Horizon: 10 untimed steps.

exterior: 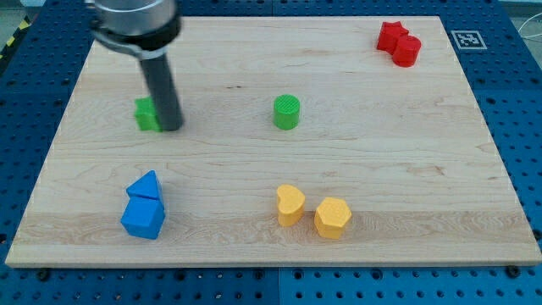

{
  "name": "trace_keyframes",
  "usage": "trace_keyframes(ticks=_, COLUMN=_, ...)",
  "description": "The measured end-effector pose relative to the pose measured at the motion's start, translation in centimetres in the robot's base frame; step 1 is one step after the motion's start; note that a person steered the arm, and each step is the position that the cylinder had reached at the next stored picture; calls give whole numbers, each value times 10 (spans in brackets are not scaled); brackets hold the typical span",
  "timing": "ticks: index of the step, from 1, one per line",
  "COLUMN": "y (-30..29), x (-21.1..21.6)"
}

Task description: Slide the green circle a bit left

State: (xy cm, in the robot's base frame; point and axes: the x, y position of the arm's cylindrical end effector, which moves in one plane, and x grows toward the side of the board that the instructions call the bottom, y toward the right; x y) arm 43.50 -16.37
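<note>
Arm: one dark rod w/ grey collar, coming down from the view's top left; no pincer on this rig, so no open/closed state to give.
My tip (pixel 172 128): on the surface, at the view's left, touching or just beside the right side of the green block (pixel 147 114); can't tell which.
Green block: partly hidden behind the rod, shape not clear, looks boxy.
Green circle (pixel 287 112): upright cylinder, near the board's centre, slightly toward the view's top; well apart from my tip, to the tip's right. Nothing touching it.
Red pair: red star (pixel 389 35) & red cylinder (pixel 407 51) at the view's top right, touching each other.
Blue pair: blue triangle-ish block (pixel 147 185) above blue cube-ish block (pixel 142 219), view's bottom left, touching.
Yellow pair: yellow block (pixel 290 204), rounded/heart-like, & yellow hexagon (pixel 332 218), view's bottom centre, just beside each other, below the green circle.
Surface (pixel 398 152): pale wood board on a blue perforated base (pixel 508 127).
Marker: small b/w tag (pixel 467 39) off the board's top right corner.
</note>
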Motion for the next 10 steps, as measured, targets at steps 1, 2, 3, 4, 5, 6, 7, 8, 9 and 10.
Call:
trace_keyframes(ticks=1, y=-27, x=-3)
trace_keyframes(ticks=2, y=10, x=-6)
trace_keyframes(ticks=3, y=60, x=3)
trace_keyframes(ticks=4, y=111, x=-51)
trace_keyframes(ticks=5, y=165, x=-85)
trace_keyframes(ticks=6, y=220, x=-63)
trace_keyframes(ticks=7, y=248, x=-15)
trace_keyframes(ticks=8, y=206, x=-16)
trace_keyframes(ticks=9, y=157, x=-32)
trace_keyframes(ticks=10, y=159, x=-27)
